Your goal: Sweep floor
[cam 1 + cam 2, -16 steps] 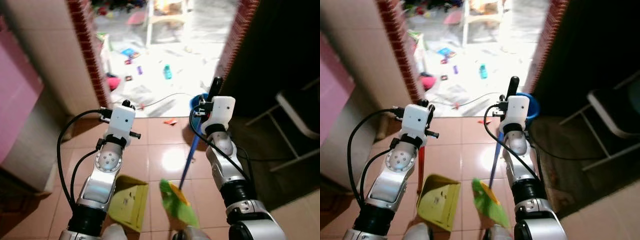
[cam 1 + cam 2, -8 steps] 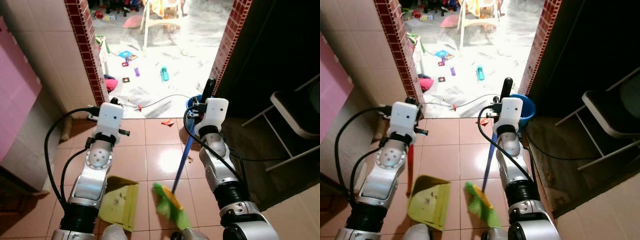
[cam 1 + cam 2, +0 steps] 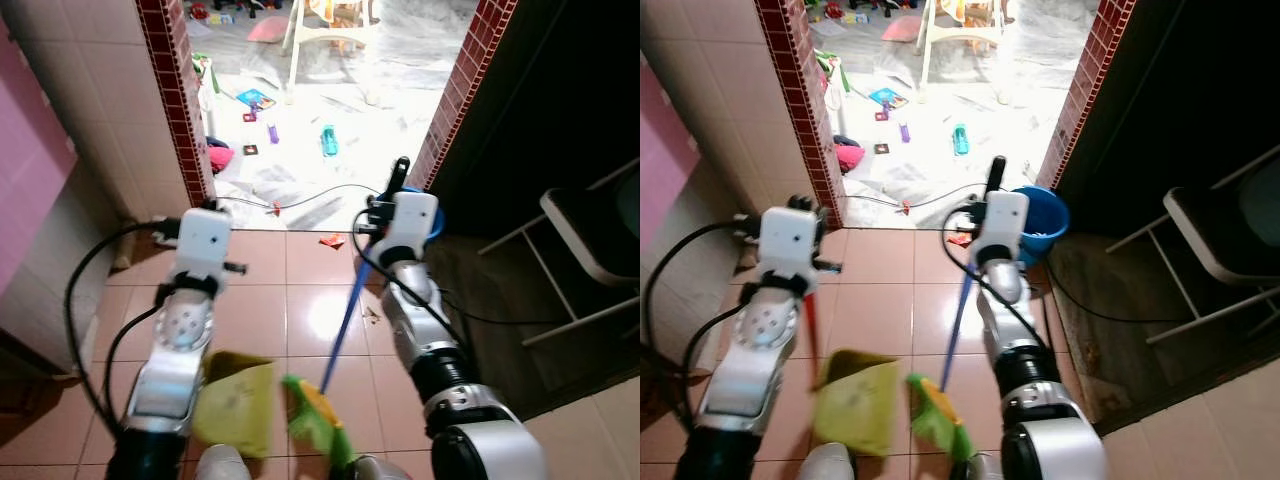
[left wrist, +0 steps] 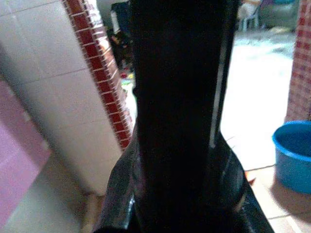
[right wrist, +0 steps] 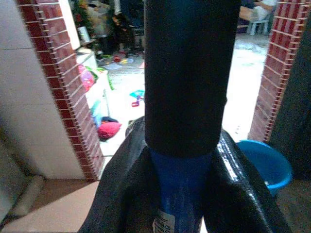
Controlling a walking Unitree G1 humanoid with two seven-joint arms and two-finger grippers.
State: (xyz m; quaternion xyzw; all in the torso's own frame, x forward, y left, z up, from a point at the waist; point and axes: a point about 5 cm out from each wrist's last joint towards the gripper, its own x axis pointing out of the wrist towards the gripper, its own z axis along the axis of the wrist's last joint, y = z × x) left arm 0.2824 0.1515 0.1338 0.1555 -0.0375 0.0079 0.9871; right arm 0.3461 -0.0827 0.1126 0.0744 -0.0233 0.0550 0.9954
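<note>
My right gripper point(image 3: 384, 214) is shut on the broom's handle point(image 3: 345, 310), a blue pole with a black top grip point(image 5: 184, 73). The pole slants down to green bristles point(image 3: 312, 418) on the tiled floor by my feet. My left gripper point(image 3: 192, 228) is shut on the dustpan's dark handle point(image 4: 177, 111), which runs down as a red stem point(image 3: 811, 322). The yellow-green dustpan point(image 3: 236, 402) sits low, just left of the bristles. Both the pan and the bristles are blurred.
A brick-edged doorway point(image 3: 170, 90) opens ahead onto a bright floor strewn with toys, a teal bottle point(image 3: 327, 141) and a dark cable point(image 3: 320, 200). A blue bucket point(image 3: 1037, 222) stands at the threshold, a red scrap point(image 3: 332, 240) beside it. A metal chair point(image 3: 590, 250) stands at the right.
The broom's bristles have swung left, up against the dustpan. The whole picture has shifted with my own movement, and both grippers keep their hold.
</note>
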